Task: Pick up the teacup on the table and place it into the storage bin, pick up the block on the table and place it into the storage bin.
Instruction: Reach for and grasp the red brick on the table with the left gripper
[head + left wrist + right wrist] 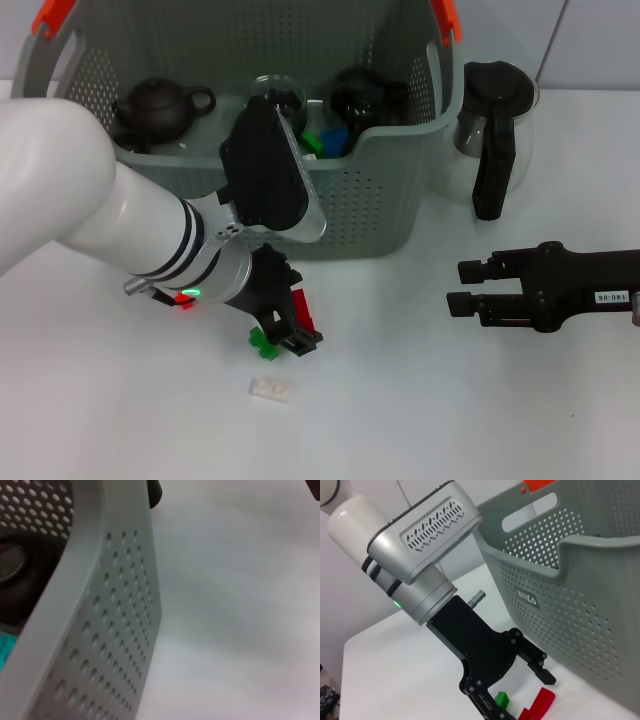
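Observation:
The grey perforated storage bin [370, 190] stands at the back of the white table; its wall [110, 630] fills the left half of the left wrist view. My left gripper [290, 318] reaches down in front of it, open. Its black fingers [540, 667] straddle a red block [541, 699], with a small green block [502, 698] beside them on the table. A pale translucent block [271, 388] lies nearer me. No teacup shows on the table; a black cup [352, 95] sits inside the bin. My right gripper [462, 287] rests open at the right.
A dark teapot [158, 108], a glass cup [275, 95] and green and blue pieces [325, 140] lie in the bin. A glass kettle with a black handle [493, 140] stands right of the bin. Bare table lies left and in front.

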Controlling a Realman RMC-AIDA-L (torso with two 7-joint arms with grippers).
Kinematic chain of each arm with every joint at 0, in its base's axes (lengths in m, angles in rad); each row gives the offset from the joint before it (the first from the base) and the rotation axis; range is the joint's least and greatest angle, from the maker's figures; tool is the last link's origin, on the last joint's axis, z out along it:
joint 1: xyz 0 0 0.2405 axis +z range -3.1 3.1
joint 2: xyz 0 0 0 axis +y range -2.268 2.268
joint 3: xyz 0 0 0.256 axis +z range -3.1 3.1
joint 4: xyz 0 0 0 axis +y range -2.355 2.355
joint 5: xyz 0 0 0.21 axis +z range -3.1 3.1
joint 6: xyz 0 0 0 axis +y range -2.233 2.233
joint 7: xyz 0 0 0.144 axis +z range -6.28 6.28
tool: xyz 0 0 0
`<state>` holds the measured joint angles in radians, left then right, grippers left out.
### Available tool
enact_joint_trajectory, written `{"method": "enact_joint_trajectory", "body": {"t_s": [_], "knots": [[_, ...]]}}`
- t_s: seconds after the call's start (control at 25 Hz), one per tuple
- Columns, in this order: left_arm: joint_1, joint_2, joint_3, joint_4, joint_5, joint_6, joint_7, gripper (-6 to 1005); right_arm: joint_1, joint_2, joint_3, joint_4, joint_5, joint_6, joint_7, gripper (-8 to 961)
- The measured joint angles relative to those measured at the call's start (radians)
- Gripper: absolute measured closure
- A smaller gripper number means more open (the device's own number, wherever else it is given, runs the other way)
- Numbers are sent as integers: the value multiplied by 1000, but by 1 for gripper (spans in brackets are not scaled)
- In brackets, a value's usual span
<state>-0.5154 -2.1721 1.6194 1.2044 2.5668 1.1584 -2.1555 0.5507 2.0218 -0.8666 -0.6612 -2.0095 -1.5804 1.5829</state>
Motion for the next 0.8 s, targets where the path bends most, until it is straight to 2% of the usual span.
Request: {"method": "enact_joint_trajectory", "body": {"t_s": [0.8], "knots": [[-8, 0, 14, -31, 1, -20, -13, 186, -1, 0, 0, 0, 0, 1, 0, 370]]}}
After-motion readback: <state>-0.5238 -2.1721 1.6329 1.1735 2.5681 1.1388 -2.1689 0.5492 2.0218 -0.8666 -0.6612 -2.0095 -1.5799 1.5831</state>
